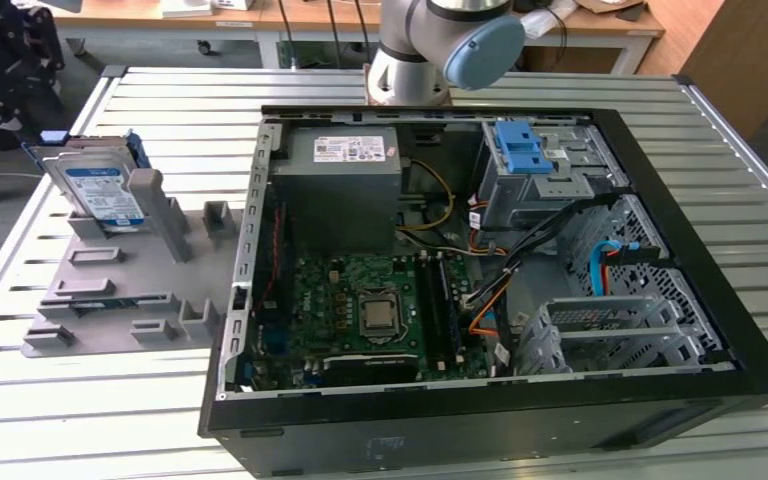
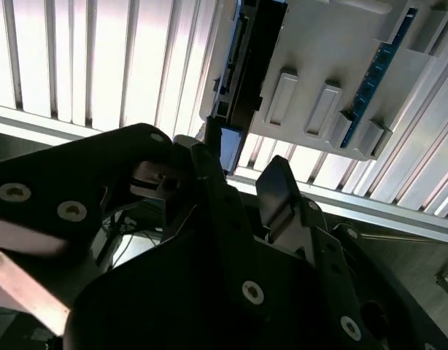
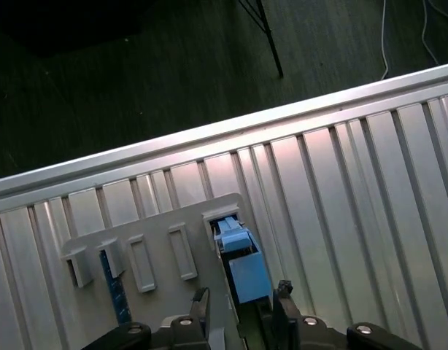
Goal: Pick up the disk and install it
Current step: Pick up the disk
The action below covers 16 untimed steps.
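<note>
- One disk [image 1: 100, 192], a flat silver-grey rectangular drive with a white-and-blue label in a blue plastic carrier, stands on edge in a slot. The slot is at the corner of one flat grey plastic holder plate [image 1: 117, 290] that carries several raised slots.
- One black two-fingered gripper [image 3: 242, 295] hangs above that disk in the first wrist view. Its two fingers [image 3: 201, 310] are partly spread, one on each side of the carrier's blue end, and grip nothing.
- One thin blue-edged strip [image 3: 114, 295] sits in another slot of the plate.
- One open black computer case [image 1: 424, 440] lies on the ribbed aluminium table [image 1: 157, 90], just beside the plate on the exterior view's right. Inside it, one grey metal drive bay [image 1: 544, 190] bears one blue plastic latch piece [image 1: 524, 150].
- The plate lies near the table's edge at the exterior view's left. Bare slats run behind the disk, and the plate reaches right up to the case.
</note>
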{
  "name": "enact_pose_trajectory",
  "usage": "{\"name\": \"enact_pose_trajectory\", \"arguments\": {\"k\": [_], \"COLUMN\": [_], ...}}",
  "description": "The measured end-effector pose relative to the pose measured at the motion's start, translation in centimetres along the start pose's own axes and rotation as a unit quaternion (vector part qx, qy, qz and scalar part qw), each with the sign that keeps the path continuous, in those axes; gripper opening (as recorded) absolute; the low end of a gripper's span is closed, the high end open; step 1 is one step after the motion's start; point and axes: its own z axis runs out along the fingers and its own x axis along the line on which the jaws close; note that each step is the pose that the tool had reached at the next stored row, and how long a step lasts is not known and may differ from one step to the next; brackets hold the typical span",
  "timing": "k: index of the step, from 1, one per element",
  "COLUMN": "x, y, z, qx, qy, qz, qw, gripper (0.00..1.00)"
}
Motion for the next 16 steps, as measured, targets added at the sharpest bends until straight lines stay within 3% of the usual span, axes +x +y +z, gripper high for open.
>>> {"name": "enact_pose_trajectory", "arguments": {"k": [3,4,5,9,16], "x": [0.01,0.01,0.01,0.04,-0.07], "y": [0.0,0.0,-0.01,0.0,0.15], "z": [0.06,0.12,0.18,0.58,1.06], "qx": [0.0,-0.0002,-0.0006,-0.0022,-0.0023], "qy": [-0.0001,0.0001,0.0004,0.0011,0.0008], "qz": [-0.001,-0.006,-0.015,-0.051,-0.055], "qw": [1.0,1.0,0.9999,0.9987,0.9985], "gripper": [0.53,0.53,0.59,0.59,0.59]}}
